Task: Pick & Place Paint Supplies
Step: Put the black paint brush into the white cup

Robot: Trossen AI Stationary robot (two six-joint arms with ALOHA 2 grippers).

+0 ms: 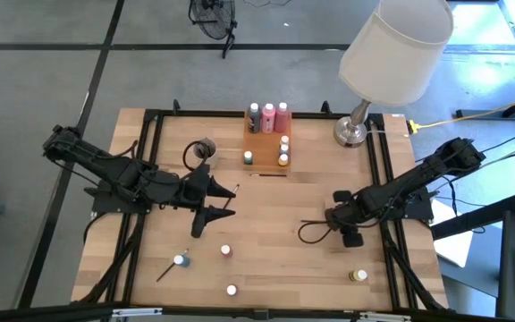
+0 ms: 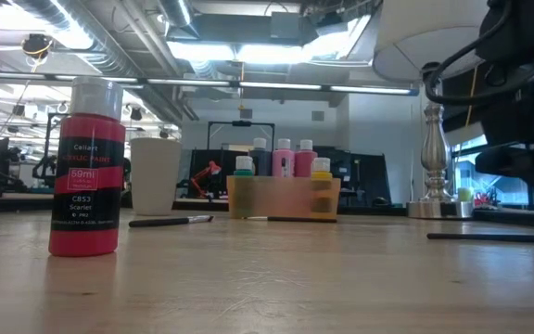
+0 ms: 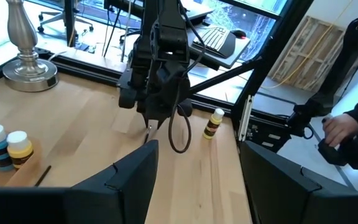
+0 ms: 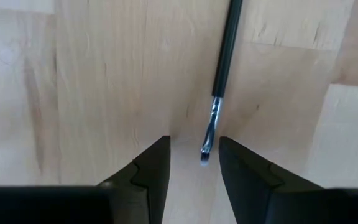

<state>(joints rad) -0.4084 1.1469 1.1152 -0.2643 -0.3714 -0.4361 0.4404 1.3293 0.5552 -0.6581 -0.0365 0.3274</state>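
Observation:
A thin dark paintbrush (image 4: 225,50) lies flat on the wooden table. Its silver ferrule and bristle tip (image 4: 207,148) sit between the fingers of my right gripper (image 4: 194,165), which is open, points down and touches nothing; it is right of centre (image 1: 333,219). My left gripper (image 1: 224,202) is open and hovers left of centre, holding nothing. Three tall squeeze bottles (image 1: 269,116) stand in the orange tray (image 1: 262,143) with a few small pots (image 1: 283,159). More pots (image 1: 180,260) (image 1: 225,251) (image 1: 358,276) stand on the near table.
A lamp (image 1: 392,45) stands at the far right corner on its base (image 1: 350,134). The grey cup (image 1: 206,150) sits left of the tray. Another brush (image 1: 266,174) lies just before the tray and one (image 1: 164,271) beside the blue pot. A red paint bottle (image 2: 86,167) stands near the low camera.

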